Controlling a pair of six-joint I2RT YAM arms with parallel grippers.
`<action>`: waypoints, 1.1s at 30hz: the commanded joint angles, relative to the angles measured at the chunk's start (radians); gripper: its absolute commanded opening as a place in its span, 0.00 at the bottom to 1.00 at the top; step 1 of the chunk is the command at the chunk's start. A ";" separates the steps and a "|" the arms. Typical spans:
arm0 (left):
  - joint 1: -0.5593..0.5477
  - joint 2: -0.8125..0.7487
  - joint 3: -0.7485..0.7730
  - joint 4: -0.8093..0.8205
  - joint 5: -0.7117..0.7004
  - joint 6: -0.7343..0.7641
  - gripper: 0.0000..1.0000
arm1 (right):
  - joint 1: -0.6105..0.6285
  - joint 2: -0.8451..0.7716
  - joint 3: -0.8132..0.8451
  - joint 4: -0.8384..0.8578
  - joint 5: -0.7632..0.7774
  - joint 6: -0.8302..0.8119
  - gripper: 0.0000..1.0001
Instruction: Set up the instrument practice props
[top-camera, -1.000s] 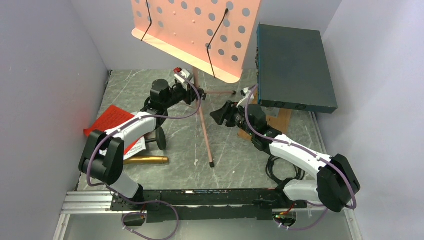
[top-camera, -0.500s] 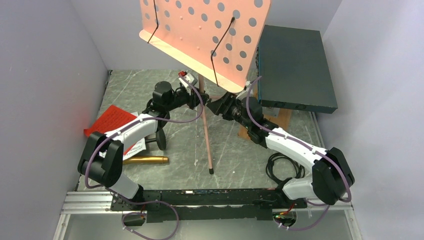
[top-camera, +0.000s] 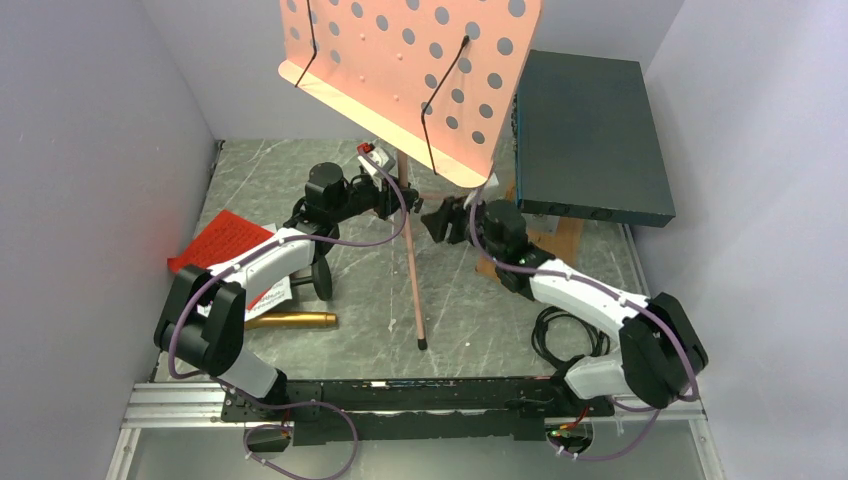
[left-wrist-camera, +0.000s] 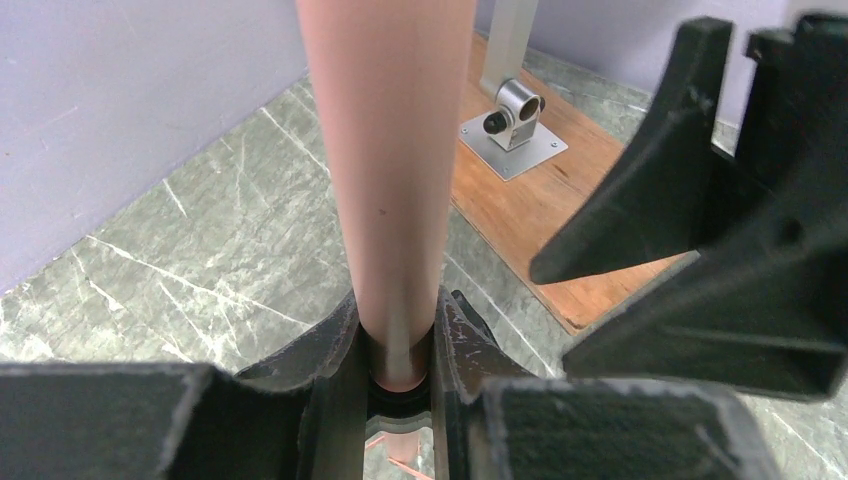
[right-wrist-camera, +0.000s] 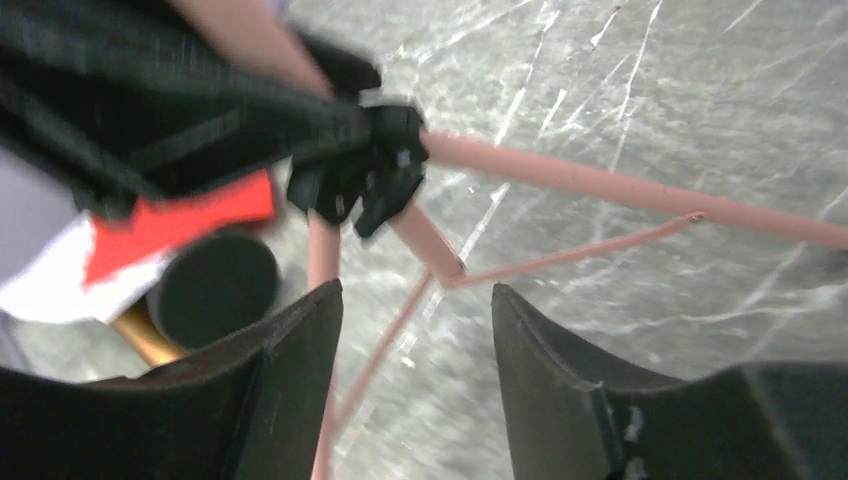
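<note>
Pink perforated music stand (top-camera: 410, 60) fills the upper centre of the overhead view. Its desk is tilted, and the thin pole runs down to a foot near mid-frame on the grey marbled surface (top-camera: 470, 320).

Left end effector (top-camera: 388, 193) is clamped on the pole just below the desk. Its wrist view agrees: a finger presses on either side of the pink tube.

Right end effector (top-camera: 437, 218) sits just right of the pole at centre frame, jaws apart. In its own wrist view nothing lies in the gap between the fingers. The stand's tripod legs and black hub show beyond, blurred; cannot tell any contact.

Music sheets (top-camera: 222, 243), red and white, lie flat at the left of the frame, partly under the left arm. The small black mic stand (top-camera: 322, 278) is just right of them, its round base seen edge-on. The gold microphone (top-camera: 292, 320) lies on its side just below both.

Dark teal box (top-camera: 590, 130) is raised well above a wooden board (top-camera: 556, 240) at upper right. Black cable coil (top-camera: 565, 335) is at lower right, beside the right arm.
</note>
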 joint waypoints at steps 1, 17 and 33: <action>-0.024 -0.029 -0.002 -0.050 0.094 -0.012 0.00 | 0.000 -0.091 -0.182 0.339 -0.123 -0.460 0.63; -0.019 -0.049 -0.006 -0.022 0.081 -0.057 0.00 | 0.000 -0.033 -0.244 0.540 -0.386 -1.273 0.68; 0.003 -0.048 0.017 -0.013 0.107 -0.100 0.00 | 0.003 0.033 -0.091 0.288 -0.390 -1.444 0.60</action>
